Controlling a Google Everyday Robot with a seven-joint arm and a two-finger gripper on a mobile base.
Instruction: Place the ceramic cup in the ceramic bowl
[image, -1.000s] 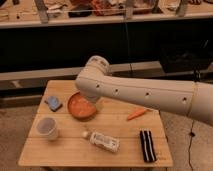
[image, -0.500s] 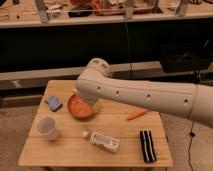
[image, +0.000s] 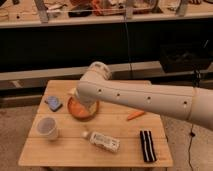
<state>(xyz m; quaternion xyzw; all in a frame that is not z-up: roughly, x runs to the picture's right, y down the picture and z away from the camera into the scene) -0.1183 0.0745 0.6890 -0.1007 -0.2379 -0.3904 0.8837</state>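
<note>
The ceramic cup, small and white, stands upright near the wooden table's front left corner, with nothing touching it. The orange-brown ceramic bowl sits to its right and farther back, partly covered by my arm. My white arm reaches in from the right and bends down at the wrist. The gripper hangs over the bowl's far side, open and holding nothing. It is well apart from the cup.
A blue sponge-like block lies left of the bowl. An orange carrot lies right of it. A white bottle-like package and a black striped bar lie near the front edge of the table. A dark counter stands behind.
My arm's wrist end has sunk slightly toward the bowl and now covers more of it. The cup and the other objects have not moved.
</note>
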